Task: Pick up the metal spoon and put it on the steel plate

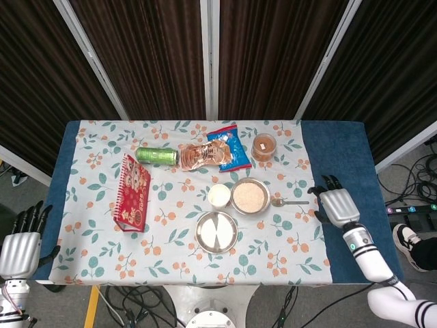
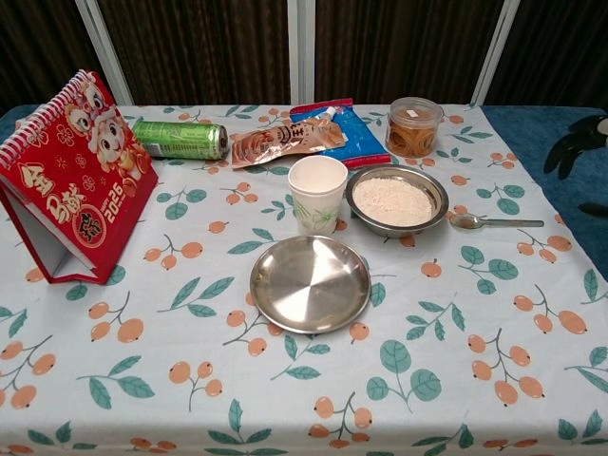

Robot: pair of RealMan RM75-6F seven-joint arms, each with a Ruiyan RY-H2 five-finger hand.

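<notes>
Right robot hand (image 1: 336, 206) hovers at the metal spoon's (image 1: 289, 202) three o'clock, fingers apparently spread, holding nothing; steel plate (image 1: 216, 231) bare.

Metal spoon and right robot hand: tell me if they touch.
Apart. The head view shows bare tablecloth between the metal spoon handle and the right robot hand.

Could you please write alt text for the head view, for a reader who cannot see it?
The right hand, open and empty, hovers over the table's blue edge, right of the metal spoon lying beside a bowl of grain. The empty steel plate sits nearer the robot; the left hand waits off the table's left corner.
</notes>
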